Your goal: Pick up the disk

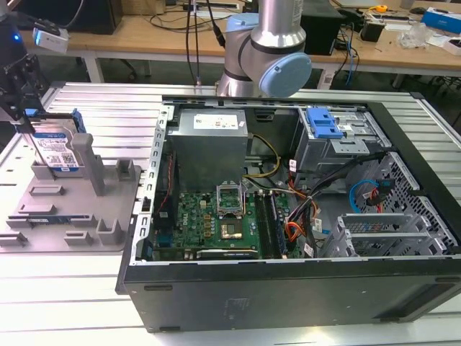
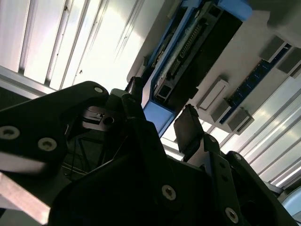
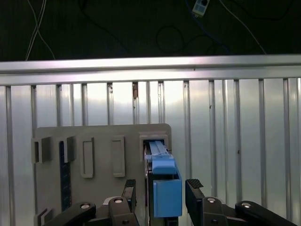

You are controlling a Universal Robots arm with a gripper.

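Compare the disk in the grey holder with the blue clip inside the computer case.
The disk stands on edge in the grey holder; the blue clip lies flat atop the drive cage inside the computer case. The disk shows a white-and-blue label; the clip is plain blue. The gripper straddles the disk, jaws open; the clip sits untouched. Both carry blue plastic.

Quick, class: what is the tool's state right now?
The tool is open, straddling the disk at its blue end without clamping it.

Nothing legible (disk (image 1: 59, 153) label unreadable)
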